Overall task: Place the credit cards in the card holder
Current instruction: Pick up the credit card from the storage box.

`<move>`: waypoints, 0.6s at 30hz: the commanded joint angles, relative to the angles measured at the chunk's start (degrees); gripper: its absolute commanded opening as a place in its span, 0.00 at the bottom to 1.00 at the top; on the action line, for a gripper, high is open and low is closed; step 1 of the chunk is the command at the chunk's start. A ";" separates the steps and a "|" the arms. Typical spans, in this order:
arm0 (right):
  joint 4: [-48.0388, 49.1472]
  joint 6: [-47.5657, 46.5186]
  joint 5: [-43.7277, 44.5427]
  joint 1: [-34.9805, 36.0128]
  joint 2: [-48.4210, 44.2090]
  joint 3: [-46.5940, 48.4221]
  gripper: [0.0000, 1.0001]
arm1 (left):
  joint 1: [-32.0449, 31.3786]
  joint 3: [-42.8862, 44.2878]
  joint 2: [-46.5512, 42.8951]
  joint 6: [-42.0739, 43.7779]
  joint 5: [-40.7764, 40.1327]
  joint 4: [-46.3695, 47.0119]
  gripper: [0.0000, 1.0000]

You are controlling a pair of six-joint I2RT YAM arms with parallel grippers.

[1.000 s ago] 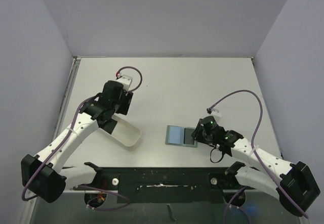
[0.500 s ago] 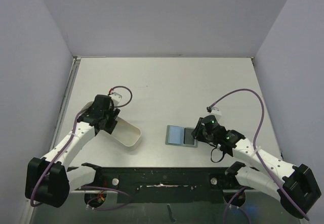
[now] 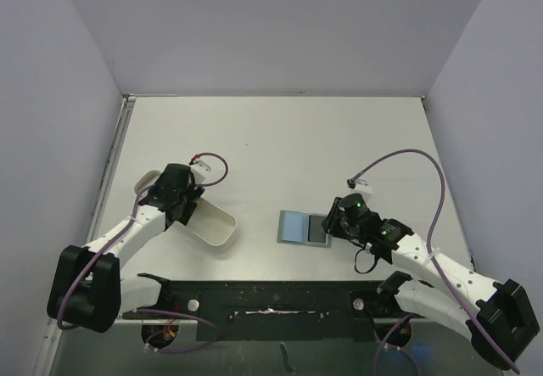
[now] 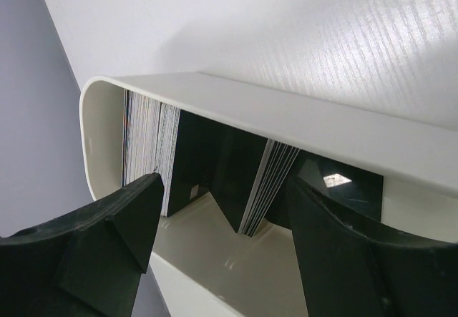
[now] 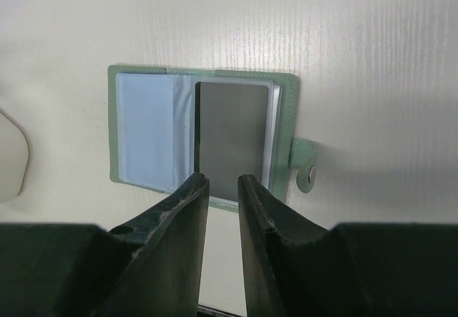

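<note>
My left pincer (image 4: 225,195) gapes over the white tray (image 4: 286,116), whose rim surrounds the credit cards (image 4: 215,167). My right pincer (image 5: 223,188), narrowly parted and empty, hovers at the open card holder (image 5: 143,131).

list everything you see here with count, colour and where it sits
white table: 1, white, under everything
white oblong plastic tray: 1, white, left side of the table
dark thin cards: several, too tightly packed to count, dark with pale edges, standing on edge in the tray
sage green folding card holder: 1, green outside, light blue inside, lying open right of centre
grey flat card: 1, grey, on the holder's right half
left pincer: 1, black, open, astride the cards in the tray
right pincer: 1, black, narrowly open, at the grey card's edge
</note>
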 commanded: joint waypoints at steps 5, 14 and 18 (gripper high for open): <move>2.54 -1.67 0.59 -0.81 -0.62 1.62 0.26 | -0.06 -0.53 2.70 3.40 -0.95 7.81 0.69; 4.12 -1.76 -0.37 -1.22 0.24 1.67 0.26 | -0.08 -1.92 5.97 6.13 -2.00 11.66 0.69; 3.66 -2.02 -0.05 -1.32 0.09 2.02 0.26 | -0.34 -1.87 5.72 8.33 -4.82 13.09 0.69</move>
